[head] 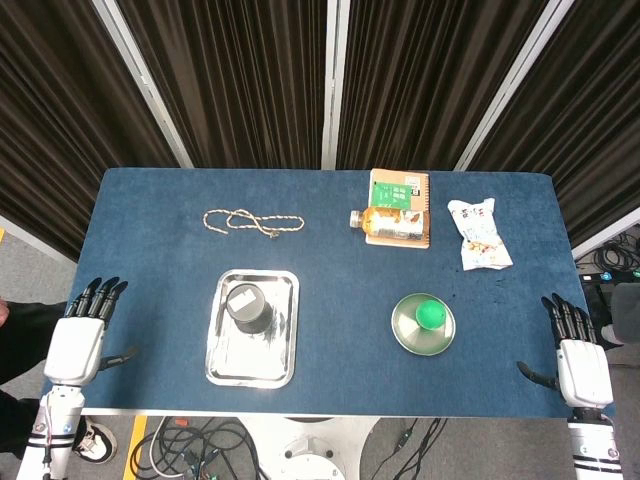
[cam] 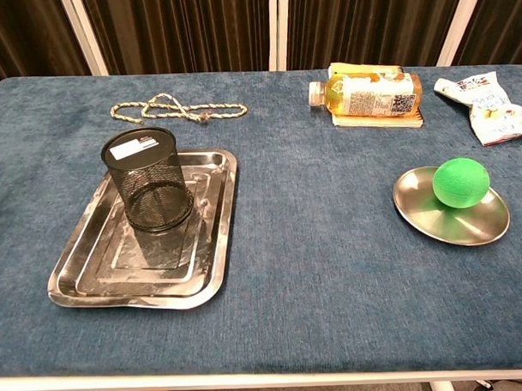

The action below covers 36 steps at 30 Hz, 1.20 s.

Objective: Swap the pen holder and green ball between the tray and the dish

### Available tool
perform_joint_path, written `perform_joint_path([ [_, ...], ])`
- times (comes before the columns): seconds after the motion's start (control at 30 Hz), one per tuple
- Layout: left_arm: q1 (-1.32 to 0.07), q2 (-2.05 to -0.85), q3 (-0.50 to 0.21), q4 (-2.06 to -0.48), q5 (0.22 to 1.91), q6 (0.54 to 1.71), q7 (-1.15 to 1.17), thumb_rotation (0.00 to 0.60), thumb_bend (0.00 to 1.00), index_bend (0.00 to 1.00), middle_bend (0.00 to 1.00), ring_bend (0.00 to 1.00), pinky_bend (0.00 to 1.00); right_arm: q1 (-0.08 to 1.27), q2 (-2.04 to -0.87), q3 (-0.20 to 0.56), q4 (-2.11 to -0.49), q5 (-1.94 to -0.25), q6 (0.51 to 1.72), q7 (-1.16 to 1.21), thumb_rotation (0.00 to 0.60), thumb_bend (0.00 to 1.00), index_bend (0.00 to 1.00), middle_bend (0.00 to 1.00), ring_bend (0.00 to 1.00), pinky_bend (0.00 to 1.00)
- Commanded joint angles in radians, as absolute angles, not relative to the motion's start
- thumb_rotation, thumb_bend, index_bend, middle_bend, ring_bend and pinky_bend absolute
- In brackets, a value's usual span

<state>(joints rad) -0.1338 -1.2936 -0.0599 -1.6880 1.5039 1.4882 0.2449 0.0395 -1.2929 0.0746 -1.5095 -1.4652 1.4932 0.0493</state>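
A black mesh pen holder [head: 249,305] [cam: 148,178] stands upside down in the steel tray [head: 275,358] [cam: 195,284] on the left half of the table. The green ball [head: 431,316] [cam: 460,182] lies in the round metal dish [head: 410,332] [cam: 433,215] on the right. My left hand [head: 83,331] hovers at the table's near-left corner, fingers spread and holding nothing. At the near-right corner my right hand [head: 574,353] is likewise spread and empty. Neither hand appears in the chest view.
A knotted rope [head: 250,221] [cam: 174,107] lies beyond the tray. At the back right a drink bottle [head: 391,223] [cam: 366,94] rests on a flat box [head: 400,189], with a snack bag [head: 477,233] [cam: 489,105] to its right.
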Motion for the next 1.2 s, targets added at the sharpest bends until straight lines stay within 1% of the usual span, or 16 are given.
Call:
perform_joint_path([
  [0.03, -0.134, -1.295, -0.059, -1.688, 1.502, 1.487, 0.245, 0.600, 0.04, 0.10, 0.08, 0.00, 0.19, 0.040, -1.294, 0.074, -1.508, -1.465, 1.492, 0.049, 0.600, 0.04, 0.00, 0.00, 0.00, 0.00],
  [0.53, -0.133, -1.303, -0.056, -1.685, 1.503, 1.491, 0.240, 0.600, 0.04, 0.10, 0.08, 0.00, 0.19, 0.061, -1.285, 0.070, -1.528, -1.476, 1.462, 0.029, 0.600, 0.04, 0.00, 0.00, 0.00, 0.00],
  [0.8, -0.144, -1.302, -0.058, -1.679, 1.508, 1.478, 0.231, 0.600, 0.04, 0.10, 0.08, 0.00, 0.19, 0.068, -1.277, 0.071, -1.548, -1.488, 1.468, 0.007, 0.600, 0.04, 0.00, 0.00, 0.00, 0.00],
  [0.97, -0.187, -1.304, -0.070, -1.700, 1.525, 1.430, 0.206, 0.600, 0.04, 0.10, 0.08, 0.00, 0.18, 0.065, -1.270, 0.069, -1.554, -1.488, 1.471, 0.010, 0.600, 0.04, 0.00, 0.00, 0.00, 0.00],
  [1.2, -0.317, -1.331, -0.114, -1.736, 1.534, 1.280, 0.173, 0.600, 0.03, 0.10, 0.08, 0.00, 0.18, 0.062, -1.262, 0.071, -1.568, -1.495, 1.489, 0.005, 0.600, 0.04, 0.00, 0.00, 0.00, 0.00],
])
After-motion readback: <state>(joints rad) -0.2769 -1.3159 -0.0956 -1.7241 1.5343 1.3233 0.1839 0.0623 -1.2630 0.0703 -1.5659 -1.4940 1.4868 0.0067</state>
